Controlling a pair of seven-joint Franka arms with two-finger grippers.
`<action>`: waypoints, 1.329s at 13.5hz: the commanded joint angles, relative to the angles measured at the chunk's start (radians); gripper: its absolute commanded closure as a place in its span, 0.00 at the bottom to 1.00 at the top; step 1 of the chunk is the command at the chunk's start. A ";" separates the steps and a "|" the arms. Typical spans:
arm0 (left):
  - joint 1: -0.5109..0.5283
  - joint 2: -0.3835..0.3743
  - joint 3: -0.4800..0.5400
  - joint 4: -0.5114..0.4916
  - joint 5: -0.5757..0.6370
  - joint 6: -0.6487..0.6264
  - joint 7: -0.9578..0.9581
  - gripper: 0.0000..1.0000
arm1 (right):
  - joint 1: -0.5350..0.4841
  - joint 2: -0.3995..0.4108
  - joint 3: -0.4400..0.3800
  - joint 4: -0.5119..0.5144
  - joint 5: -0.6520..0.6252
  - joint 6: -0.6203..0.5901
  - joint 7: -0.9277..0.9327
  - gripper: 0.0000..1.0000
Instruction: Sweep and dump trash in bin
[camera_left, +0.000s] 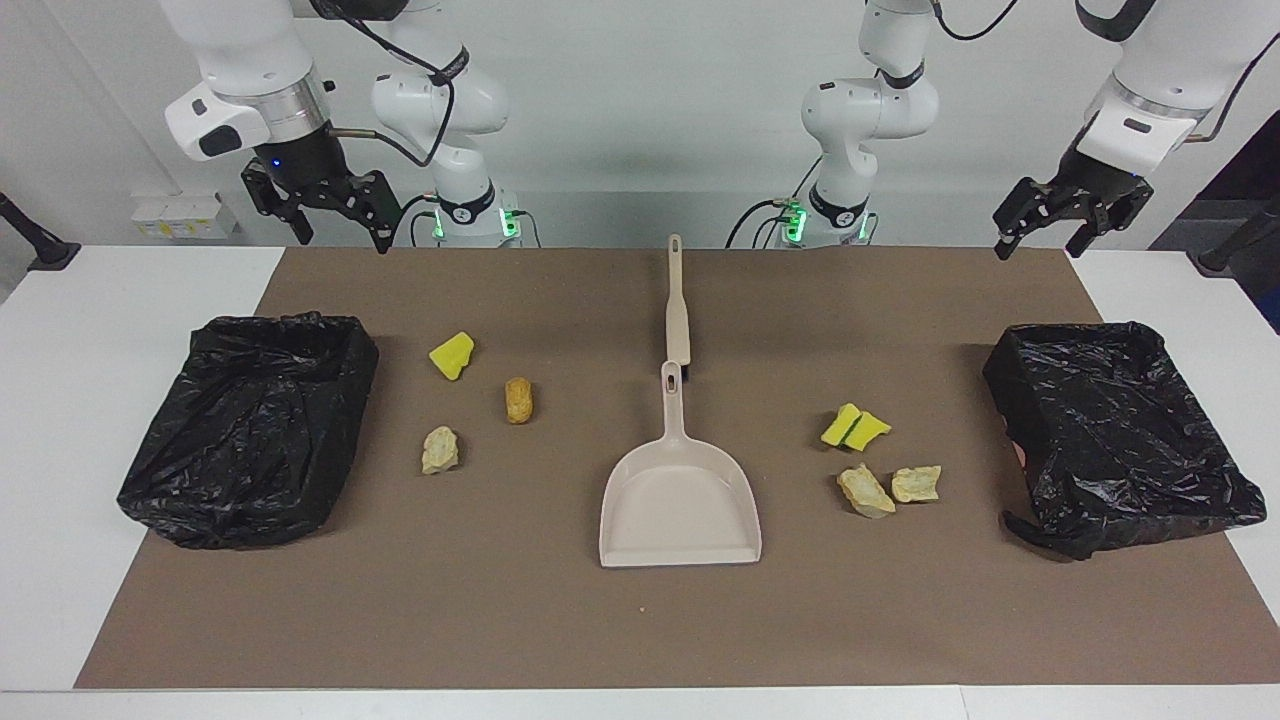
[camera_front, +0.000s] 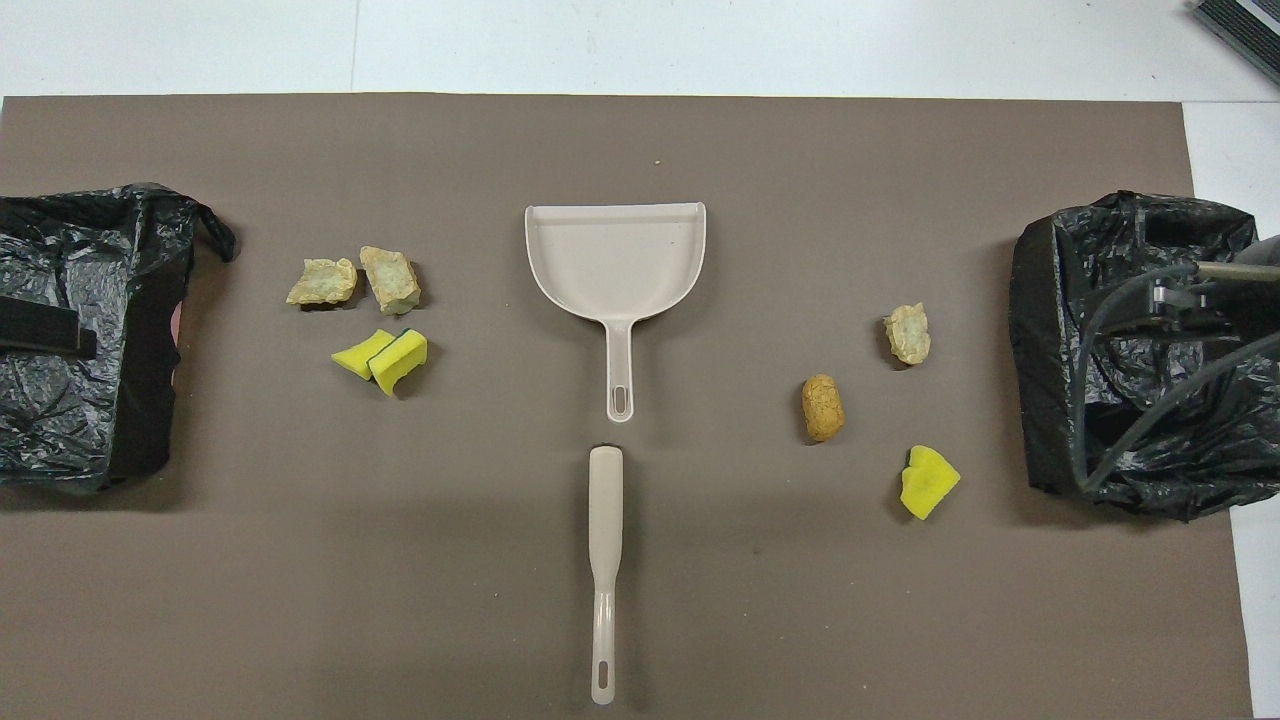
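The trash lies in two groups on the brown mat. Toward the right arm's end are a yellow sponge piece, a golden-brown nugget and a pale lump. Toward the left arm's end are two yellow sponge pieces and two pale lumps. A bin lined with a black bag stands at each end. My right gripper hangs open and empty over the mat's robot-side edge. My left gripper hangs open and empty over the mat's corner.
A beige dustpan lies mid-mat, its handle pointing toward the robots. A beige brush lies in line with it, nearer to the robots. The white table shows around the mat.
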 joint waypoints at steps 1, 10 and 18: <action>-0.005 -0.016 -0.007 -0.007 0.010 -0.014 0.001 0.00 | -0.002 -0.021 0.003 0.000 0.005 -0.014 0.025 0.00; -0.025 -0.024 -0.013 -0.036 0.002 0.011 0.002 0.00 | -0.004 -0.031 0.003 -0.014 0.002 -0.018 0.031 0.00; -0.191 -0.024 -0.013 -0.188 0.001 0.179 -0.109 0.00 | -0.007 -0.030 0.001 -0.014 0.003 -0.001 0.013 0.00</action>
